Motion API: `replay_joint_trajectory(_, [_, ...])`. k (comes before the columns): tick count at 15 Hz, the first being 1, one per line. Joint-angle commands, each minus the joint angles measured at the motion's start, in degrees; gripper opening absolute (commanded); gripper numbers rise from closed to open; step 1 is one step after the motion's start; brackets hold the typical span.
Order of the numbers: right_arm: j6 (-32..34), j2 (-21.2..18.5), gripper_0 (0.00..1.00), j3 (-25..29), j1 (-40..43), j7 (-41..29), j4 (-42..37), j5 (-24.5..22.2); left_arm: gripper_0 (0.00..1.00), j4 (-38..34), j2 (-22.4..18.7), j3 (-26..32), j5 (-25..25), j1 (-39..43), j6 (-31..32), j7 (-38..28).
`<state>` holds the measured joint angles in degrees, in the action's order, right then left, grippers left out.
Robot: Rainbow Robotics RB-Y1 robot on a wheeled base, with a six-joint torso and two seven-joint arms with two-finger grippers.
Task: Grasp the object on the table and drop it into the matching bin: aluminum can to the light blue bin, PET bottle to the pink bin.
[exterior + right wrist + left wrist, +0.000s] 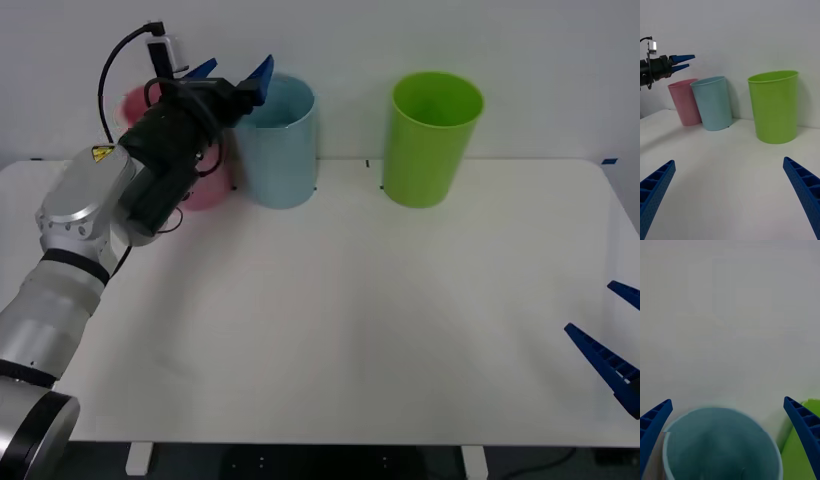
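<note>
My left gripper (237,72) hangs open just above the rim of the light blue bin (280,150), with nothing between its fingers. In the left wrist view the gripper (728,402) points level at the wall above the light blue bin (718,442), whose inside is blurred. The pink bin (205,190) stands right beside the blue one, partly behind my left arm. The aluminum can and the PET bottle are out of view. My right gripper (590,308) rests open low over the white table (350,320) at its right edge. The right wrist view shows the left gripper (683,63) over the light blue bin (713,105) and the pink bin (683,103).
A bright green bin (430,140) stands at the back of the table, to the right of the light blue one, with a gap between them. It also appears as the green bin (775,108) and the green bin (805,450). A pale wall rises behind the bins.
</note>
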<state>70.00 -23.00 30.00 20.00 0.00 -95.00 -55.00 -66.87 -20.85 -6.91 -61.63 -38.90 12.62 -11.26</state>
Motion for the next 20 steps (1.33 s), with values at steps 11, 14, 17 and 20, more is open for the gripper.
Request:
replay_joint_trajectory(11, [0.0, 0.0, 1.00, 0.0, 0.0, 0.0, 0.0, 0.0, 1.00, -18.7, -11.4, 12.8, 5.3, 24.9, 20.6, 2.5])
replay_joint_trajectory(14, [0.0, 0.0, 1.00, 0.0, 0.0, 0.0, 0.0, 0.0, 1.00, -22.2, -11.4, 19.2, 3.9, 30.8, 28.7, 1.5])
replay_joint_trajectory(17, [0.0, 0.0, 1.00, 0.0, 0.0, 0.0, 0.0, 0.0, 1.00, -24.6, -11.3, 25.7, 1.9, 35.8, 37.0, -0.1])
replay_joint_trajectory(20, [0.0, 0.0, 1.00, 0.0, 0.0, 0.0, 0.0, 0.0, 1.00, -26.5, -11.4, 31.2, 1.3, 40.0, 43.8, -1.1])
